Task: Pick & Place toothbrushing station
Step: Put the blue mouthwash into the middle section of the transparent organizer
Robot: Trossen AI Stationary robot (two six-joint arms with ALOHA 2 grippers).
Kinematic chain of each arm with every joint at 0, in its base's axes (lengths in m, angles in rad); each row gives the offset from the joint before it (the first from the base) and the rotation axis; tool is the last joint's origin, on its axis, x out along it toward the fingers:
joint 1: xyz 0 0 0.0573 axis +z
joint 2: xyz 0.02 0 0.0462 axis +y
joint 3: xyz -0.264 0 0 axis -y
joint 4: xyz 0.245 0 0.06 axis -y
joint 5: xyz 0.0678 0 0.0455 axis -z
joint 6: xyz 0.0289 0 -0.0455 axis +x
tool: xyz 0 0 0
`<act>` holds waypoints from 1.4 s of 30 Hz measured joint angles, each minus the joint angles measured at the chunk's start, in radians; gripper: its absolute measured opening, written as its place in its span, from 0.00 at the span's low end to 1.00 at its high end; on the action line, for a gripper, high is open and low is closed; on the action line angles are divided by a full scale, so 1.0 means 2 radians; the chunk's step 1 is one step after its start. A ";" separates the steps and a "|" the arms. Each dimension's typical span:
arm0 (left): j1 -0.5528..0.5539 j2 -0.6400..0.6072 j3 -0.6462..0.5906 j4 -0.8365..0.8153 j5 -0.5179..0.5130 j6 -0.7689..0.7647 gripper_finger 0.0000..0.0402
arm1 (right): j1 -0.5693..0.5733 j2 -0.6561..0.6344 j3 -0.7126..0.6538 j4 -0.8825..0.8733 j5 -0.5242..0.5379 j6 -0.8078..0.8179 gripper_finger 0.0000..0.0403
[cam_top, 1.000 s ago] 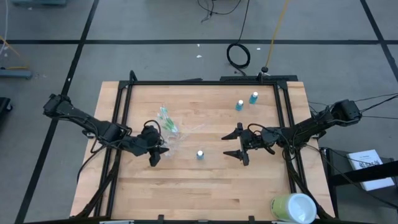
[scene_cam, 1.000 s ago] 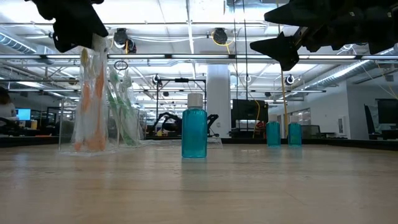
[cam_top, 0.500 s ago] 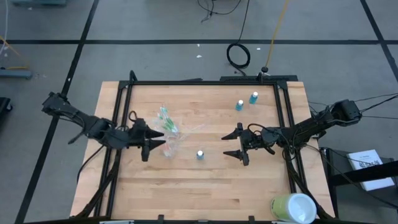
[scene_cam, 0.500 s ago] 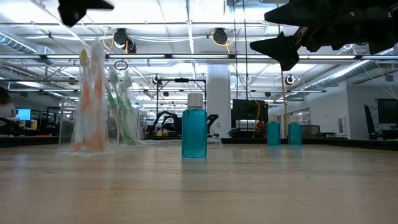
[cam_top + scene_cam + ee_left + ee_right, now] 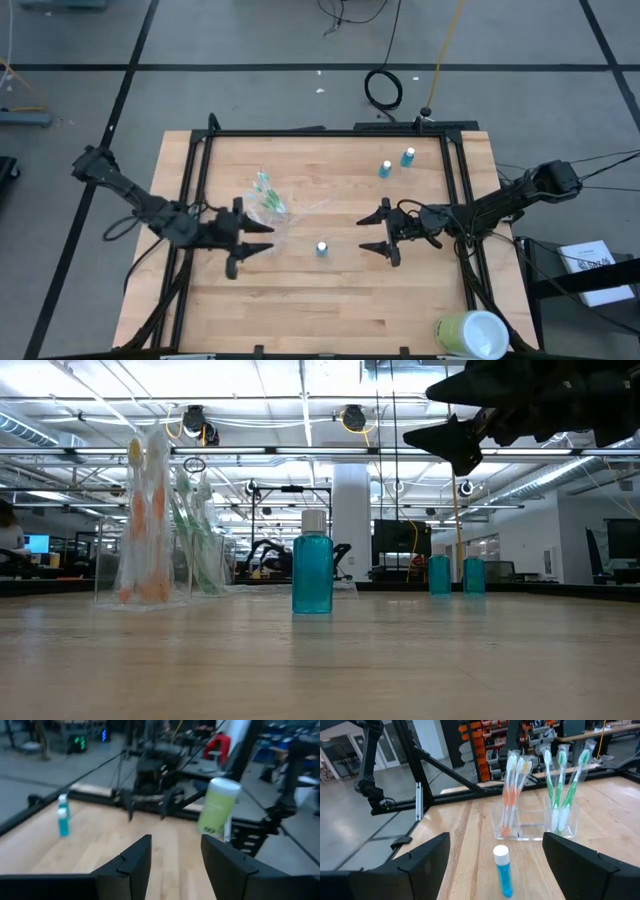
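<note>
Evidently between grasps, both the left gripper (image 5: 243, 247) and right gripper (image 5: 380, 231) hover spread-fingered and empty, flanking the toothbrush holder (image 5: 535, 822) and nearest blue tube (image 5: 322, 248) standing mid-desk (image 5: 330, 300).

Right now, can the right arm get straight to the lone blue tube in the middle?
Probably yes. The right gripper hangs open, facing the blue tube, with only bare table between them.
</note>
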 joint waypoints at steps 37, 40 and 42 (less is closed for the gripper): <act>-0.023 -0.045 -0.166 0.153 -0.068 0.014 0.44 | -0.116 -0.172 0.000 -0.326 0.288 0.017 0.77; -0.023 -0.045 -0.166 0.150 -0.068 0.011 0.44 | -0.179 -0.181 0.012 -0.397 0.285 0.051 0.77; -0.023 -0.045 -0.166 0.149 -0.068 0.011 0.44 | -0.223 -0.181 0.028 -0.463 0.261 0.076 0.77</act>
